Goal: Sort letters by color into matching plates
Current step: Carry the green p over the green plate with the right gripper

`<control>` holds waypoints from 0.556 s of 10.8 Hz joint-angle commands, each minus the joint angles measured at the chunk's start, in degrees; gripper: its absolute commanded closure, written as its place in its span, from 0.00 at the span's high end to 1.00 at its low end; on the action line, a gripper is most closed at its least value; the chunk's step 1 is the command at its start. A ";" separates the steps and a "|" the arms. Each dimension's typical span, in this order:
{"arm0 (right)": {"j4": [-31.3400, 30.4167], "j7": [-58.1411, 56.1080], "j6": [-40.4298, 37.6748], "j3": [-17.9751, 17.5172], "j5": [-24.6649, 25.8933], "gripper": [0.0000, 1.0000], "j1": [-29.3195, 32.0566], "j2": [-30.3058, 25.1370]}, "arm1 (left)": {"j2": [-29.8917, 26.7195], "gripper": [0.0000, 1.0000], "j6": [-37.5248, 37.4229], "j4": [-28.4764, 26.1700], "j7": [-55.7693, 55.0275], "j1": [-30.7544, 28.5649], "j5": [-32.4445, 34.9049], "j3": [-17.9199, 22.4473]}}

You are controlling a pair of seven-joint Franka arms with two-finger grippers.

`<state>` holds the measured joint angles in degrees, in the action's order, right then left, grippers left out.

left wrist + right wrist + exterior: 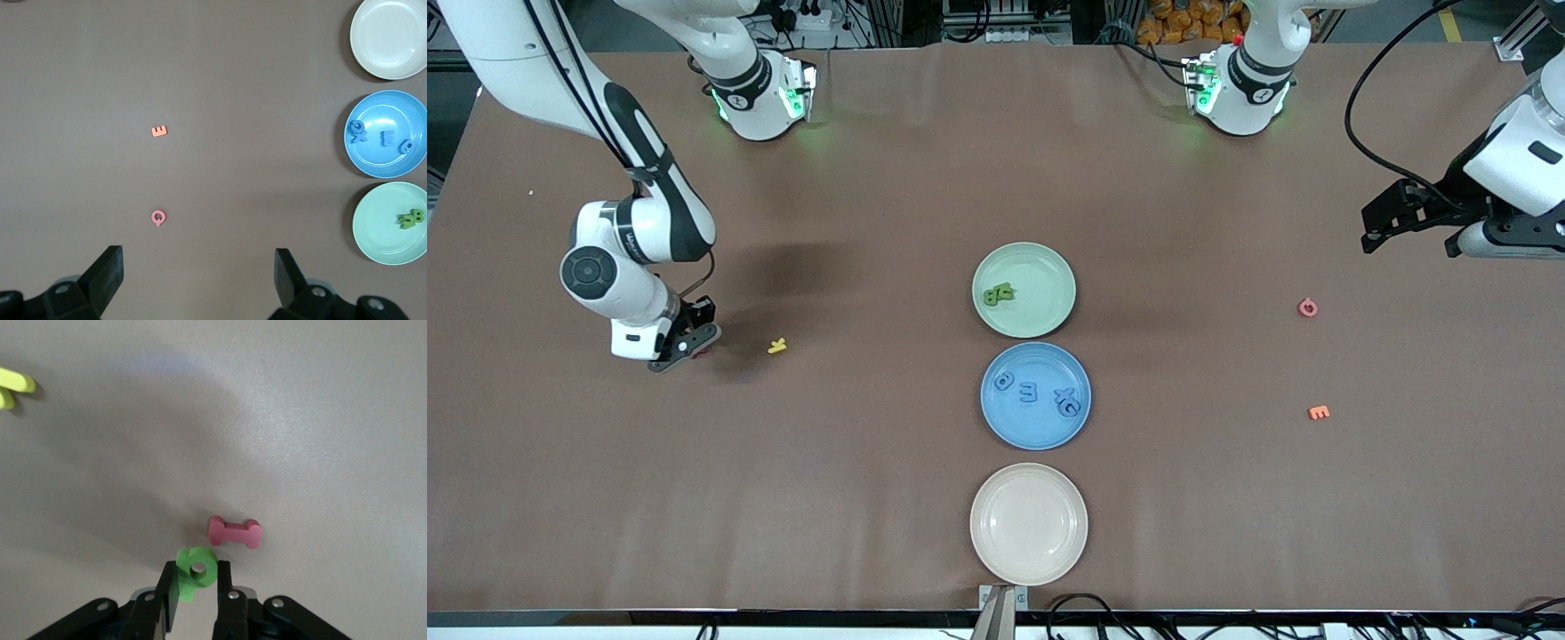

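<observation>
Fingers of the right gripper (197, 583) pinch a green letter (195, 572); left gripper (200, 273) waits, spread.

My front camera looks down from high across the table (783, 498). My left wrist camera looks down from well above, sharing the three plates. My right wrist camera sits close to the tabletop.

Right end effector (197, 587) clamped low; left end effector (200, 273) spread, raised.
</observation>
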<state>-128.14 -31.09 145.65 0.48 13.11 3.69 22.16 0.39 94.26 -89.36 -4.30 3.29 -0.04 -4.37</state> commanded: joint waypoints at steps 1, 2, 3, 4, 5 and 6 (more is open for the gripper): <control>-0.10 4.00 -4.67 -0.74 -2.03 0.00 -2.10 -3.87 | 0.05 1.00 -1.10 0.94 -0.18 -0.30 1.18 0.06; -0.09 5.67 -5.72 -0.91 -2.90 0.00 -3.15 -4.49 | 0.05 1.00 -1.10 0.94 0.08 -0.30 1.18 0.32; -0.01 6.99 -6.69 -1.00 -4.39 0.00 -4.56 -5.01 | 0.05 1.00 -1.10 0.94 0.08 -0.39 1.18 0.32; 0.08 8.83 -7.83 -1.79 -6.32 0.00 -5.61 -5.80 | 0.13 1.00 -1.10 0.94 0.17 -0.30 1.27 0.41; 0.78 11.46 -9.75 -1.97 -7.90 0.00 -7.63 -6.33 | 0.13 1.00 -1.10 0.94 0.08 -0.30 1.27 0.41; 2.00 15.23 -11.69 -2.06 -9.40 0.00 -9.82 -6.60 | 0.22 1.00 -1.10 0.94 0.08 -0.30 1.36 0.41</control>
<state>-127.40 -22.14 138.10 -1.11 6.90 -2.56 17.68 0.39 94.26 -89.35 -4.30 2.91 -0.04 -4.00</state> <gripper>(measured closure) 0.731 0.000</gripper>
